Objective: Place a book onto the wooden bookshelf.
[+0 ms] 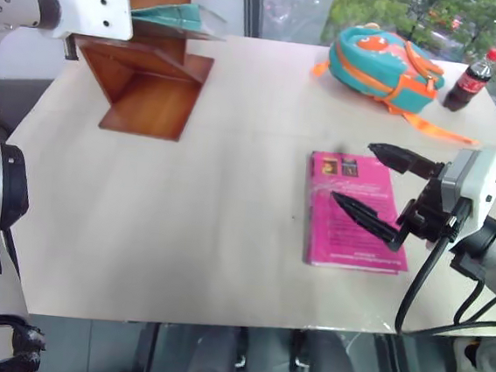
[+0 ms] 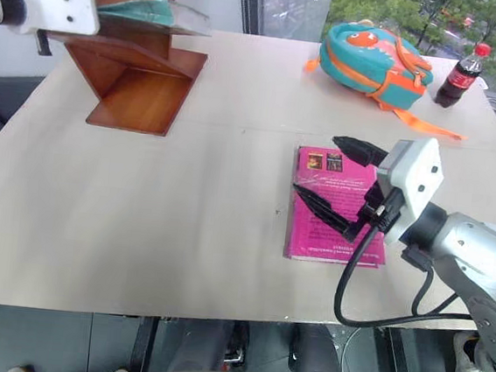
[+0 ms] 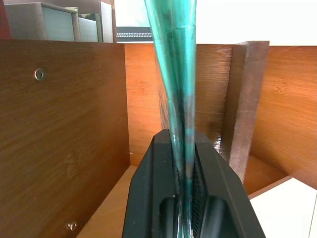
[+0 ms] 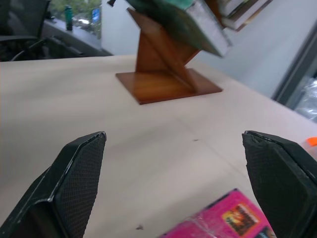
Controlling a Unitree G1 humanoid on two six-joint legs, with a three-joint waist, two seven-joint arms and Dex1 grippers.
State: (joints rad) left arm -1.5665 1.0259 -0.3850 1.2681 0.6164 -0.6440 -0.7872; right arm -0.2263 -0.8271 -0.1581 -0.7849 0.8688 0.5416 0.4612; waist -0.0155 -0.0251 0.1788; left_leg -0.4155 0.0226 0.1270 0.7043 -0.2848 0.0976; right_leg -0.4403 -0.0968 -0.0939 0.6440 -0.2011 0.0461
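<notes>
Left claw: fingers pressed together on the edge of the teal book, pinching it right at the bookshelf.
Right claw: fingers spread wide with nothing between them, hanging well above the pink book, well apart from the bookshelf.
Teal book, look: thin, with a glossy teal-green cover; seen edge-on from the left wrist it is a narrow shiny strip that widens away from the claw.
Teal book, place: at the top of the bookshelf, above its slanted boards, with one end sticking out past the shelf toward the backpack.
Teal book, direction: it lies close to flat, its long axis running sideways from the left claw across the shelf top, the free end pointing toward the backpack side of the table. Whether it rests on a board or hangs just above it, I cannot tell.
Bookshelf: reddish-brown polished wood with angled zigzag boards and a flat base, standing on the far left part of the table.
Pink book: flat on the table, well to the right of the bookshelf and nearer the front edge.
Backpack: teal with orange straps, at the far edge, level with the bookshelf.
Cola bottle: upright, just beyond the backpack, farthest from the bookshelf.
</notes>
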